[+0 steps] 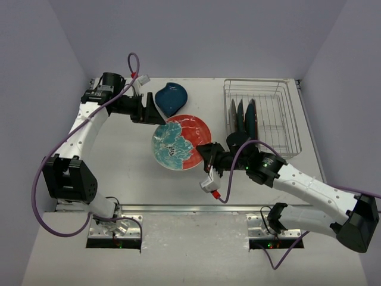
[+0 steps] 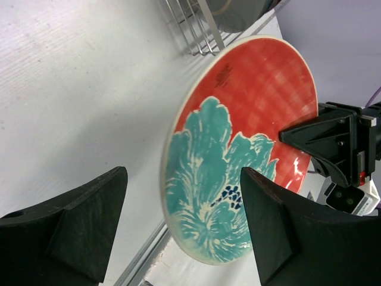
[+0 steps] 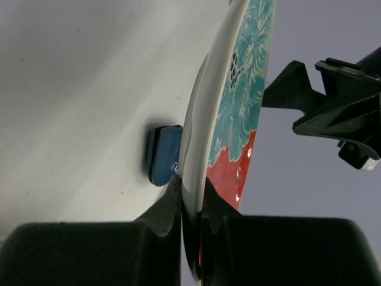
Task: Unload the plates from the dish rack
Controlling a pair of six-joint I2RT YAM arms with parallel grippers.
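The white-and-red round plate point(image 1: 181, 142), with a teal flower on it, is held tilted above the table. My right gripper point(image 1: 205, 152) is shut on its near-right rim, and the right wrist view shows the fingers pinching it point(image 3: 193, 214). My left gripper point(image 1: 156, 116) is open at the plate's far-left edge. In the left wrist view the plate point(image 2: 238, 149) stands just beyond my spread fingers point(image 2: 77, 226). The dark blue leaf-shaped dish point(image 1: 171, 97) lies on the table behind. The wire dish rack point(image 1: 280, 113) holds upright plates point(image 1: 244, 116), one of them teal.
The rack stands at the table's far right corner. Purple cables loop from both arms. The right arm's red-tipped connector point(image 1: 213, 186) hangs near the front edge.
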